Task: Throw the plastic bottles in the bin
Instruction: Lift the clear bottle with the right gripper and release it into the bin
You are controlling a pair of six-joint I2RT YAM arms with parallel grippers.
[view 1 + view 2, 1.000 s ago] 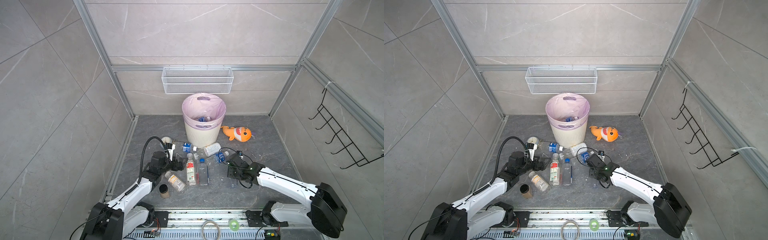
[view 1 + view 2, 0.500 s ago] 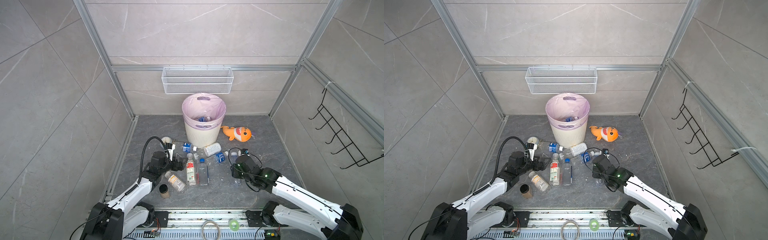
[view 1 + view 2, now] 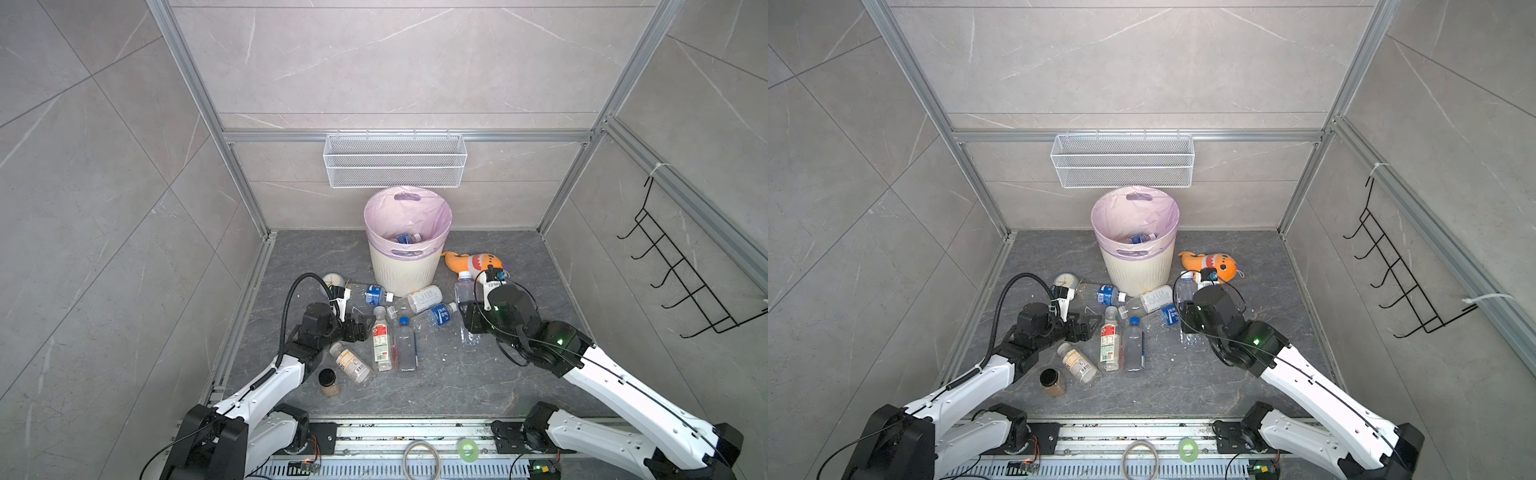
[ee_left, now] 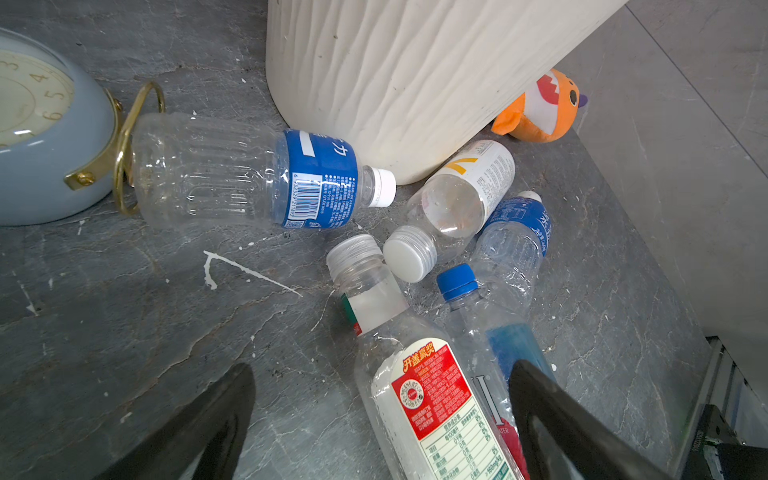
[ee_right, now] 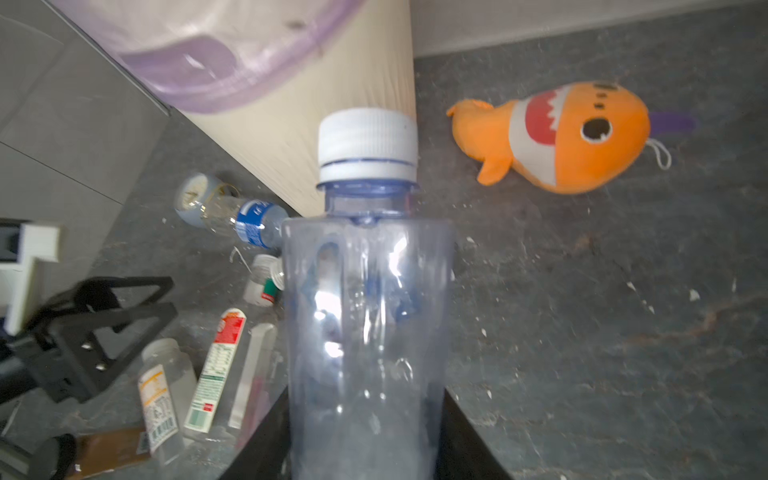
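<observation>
Early-to-mid stage by the look of it. At least one blue-label bottle [image 3: 407, 238] lies inside the bin [image 3: 405, 274]. The right gripper [image 5: 365, 436] is clamped on a clear white-capped bottle [image 5: 365, 299], raised just beside the bin and near the plush fish [image 3: 473, 262]; it is not yet dropped in. The left gripper [image 4: 382, 415] is spread wide and empty, low over the red-label bottle [image 4: 432, 399]. About six plastic bottles [image 3: 417, 300] lie on the floor in front of the bin, a couple against its base, all left to do. The jar of tan powder [image 3: 328, 380] and the clock [image 3: 333, 280] are not targets.
</observation>
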